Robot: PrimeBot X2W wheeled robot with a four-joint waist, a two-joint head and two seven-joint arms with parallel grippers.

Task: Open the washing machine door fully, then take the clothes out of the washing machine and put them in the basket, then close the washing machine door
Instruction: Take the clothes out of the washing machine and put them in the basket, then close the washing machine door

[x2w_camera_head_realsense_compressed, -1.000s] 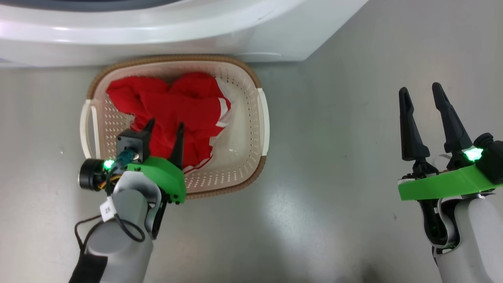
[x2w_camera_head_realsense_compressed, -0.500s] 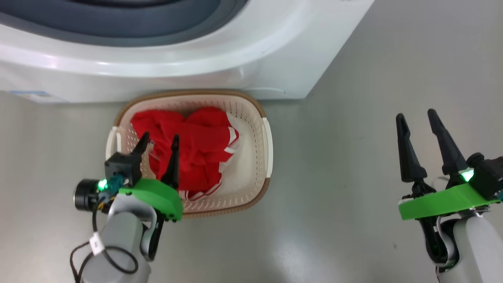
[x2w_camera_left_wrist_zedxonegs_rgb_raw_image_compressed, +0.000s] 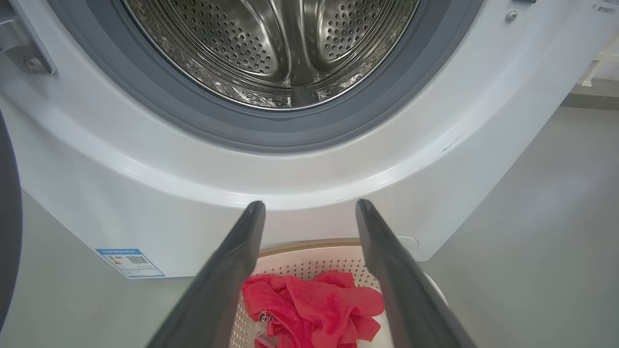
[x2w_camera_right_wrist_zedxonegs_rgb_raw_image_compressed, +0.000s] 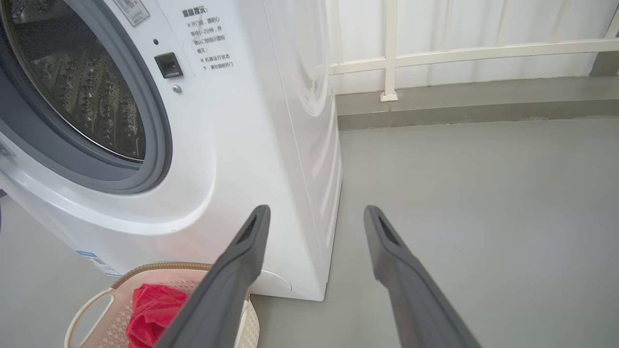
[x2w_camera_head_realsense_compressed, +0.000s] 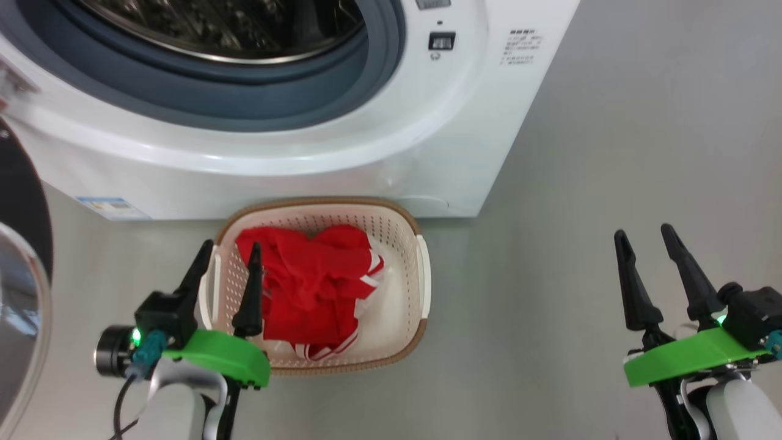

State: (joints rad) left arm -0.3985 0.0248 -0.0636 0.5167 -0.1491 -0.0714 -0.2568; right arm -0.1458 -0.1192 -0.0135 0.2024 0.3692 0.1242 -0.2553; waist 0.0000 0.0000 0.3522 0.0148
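Note:
The washing machine (x2w_camera_head_realsense_compressed: 427, 134) stands at the top with its steel drum (x2w_camera_left_wrist_zedxonegs_rgb_raw_image_compressed: 271, 43) bare. The washing machine door (x2w_camera_head_realsense_compressed: 18, 214) hangs swung out at the far left, black rim and glass showing. On the floor against the machine sits the cream basket (x2w_camera_head_realsense_compressed: 317, 201), and the red clothes (x2w_camera_head_realsense_compressed: 311, 287) lie bundled inside it. My left gripper (x2w_camera_head_realsense_compressed: 231, 247) is open and holds nothing, its fingers straddling the basket's left rim above it. In the left wrist view the clothes (x2w_camera_left_wrist_zedxonegs_rgb_raw_image_compressed: 314, 304) show between its fingers. My right gripper (x2w_camera_head_realsense_compressed: 643, 233) is open over bare floor, far right of the basket.
Grey floor (x2w_camera_head_realsense_compressed: 550, 275) stretches wide to the right of the machine. A white railing (x2w_camera_right_wrist_zedxonegs_rgb_raw_image_compressed: 435, 53) and a low kerb run along the far wall beyond the machine's right side. A blue label (x2w_camera_head_realsense_compressed: 113, 208) marks the machine's lower left corner.
The head camera has tilted up, bringing the drum opening and door into the picture. My left gripper has drawn back from over the clothes to the basket's left rim, still open. The clothes stay in the basket.

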